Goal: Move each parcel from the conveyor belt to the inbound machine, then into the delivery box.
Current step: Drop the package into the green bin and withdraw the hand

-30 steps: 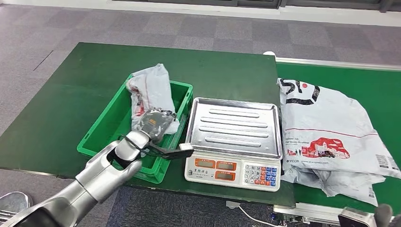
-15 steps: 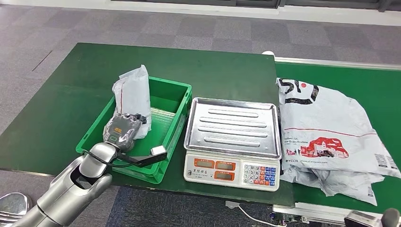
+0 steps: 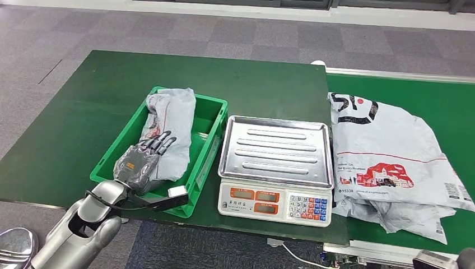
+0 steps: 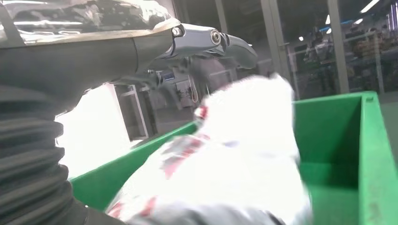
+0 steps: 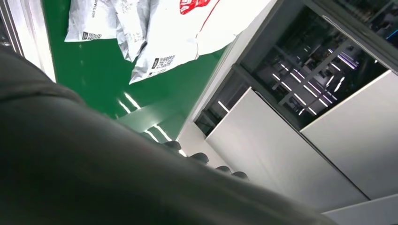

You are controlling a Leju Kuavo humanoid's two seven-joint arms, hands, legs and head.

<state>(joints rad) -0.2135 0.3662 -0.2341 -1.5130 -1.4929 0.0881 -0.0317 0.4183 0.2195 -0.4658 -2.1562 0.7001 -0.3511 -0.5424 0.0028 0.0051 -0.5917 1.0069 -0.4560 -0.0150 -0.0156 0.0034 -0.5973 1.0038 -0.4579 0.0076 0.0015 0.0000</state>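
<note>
Crinkled grey plastic is seen in one parcel [image 3: 168,131], laid in the green crate [image 3: 210,147] under the left hand [image 3: 143,159], whose fingers are spread flat; right hand is open and empty.

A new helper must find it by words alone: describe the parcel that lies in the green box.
On the green table, left of the steel scale, stands a green box. The parcel inside is a crumpled grey-white bag with the left hand over it. Unlike the big flat bags on the belt, it is small and narrow.
</note>
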